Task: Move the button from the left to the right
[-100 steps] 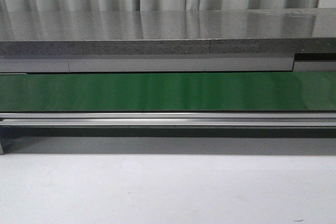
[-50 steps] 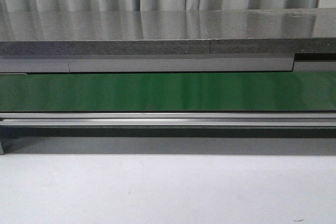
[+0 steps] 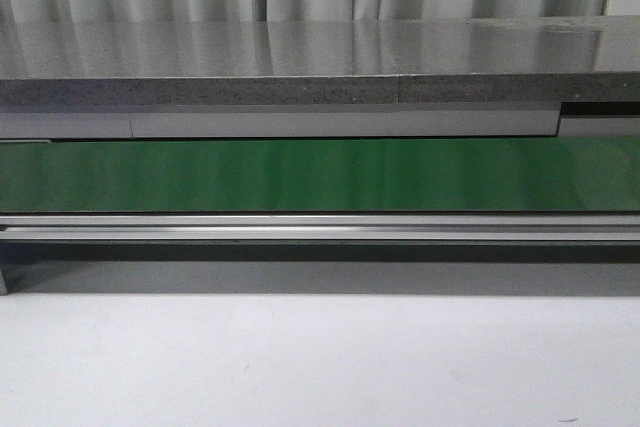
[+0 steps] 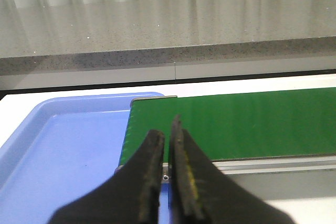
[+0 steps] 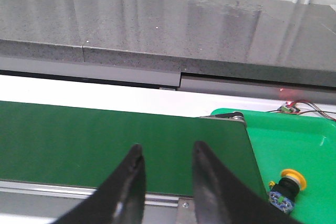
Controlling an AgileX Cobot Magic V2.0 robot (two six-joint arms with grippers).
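**Green belt running under grey counter**

Grey counter (image 3: pixel 300 47) backing the conveyor belt (image 3: pixel 320 175); L gripper (image 4: pixel 167 132) hanging w/ jaws nearly touching, nothing between, over belt end beside blue tray (image 4: pixel 63 150); R gripper (image 5: pixel 167 153) gaping apart over belt; button (image 5: pixel 286 187) sitting in green tray (image 5: pixel 304 140) nearby.

The button's (image 5: pixel 285 190) lower body is clear of the bottom edge in the right wrist view. The blue tray (image 4: pixel 63 150) runs off the lower left of the left wrist view.

A long green conveyor belt (image 3: pixel 320 175) ran left to right before a grey speckled stone counter (image 3: pixel 300 62), between a blue plastic tray (image 4: pixel 63 150) at its left end and a green plastic tray (image 5: pixel 299 145) at its right.
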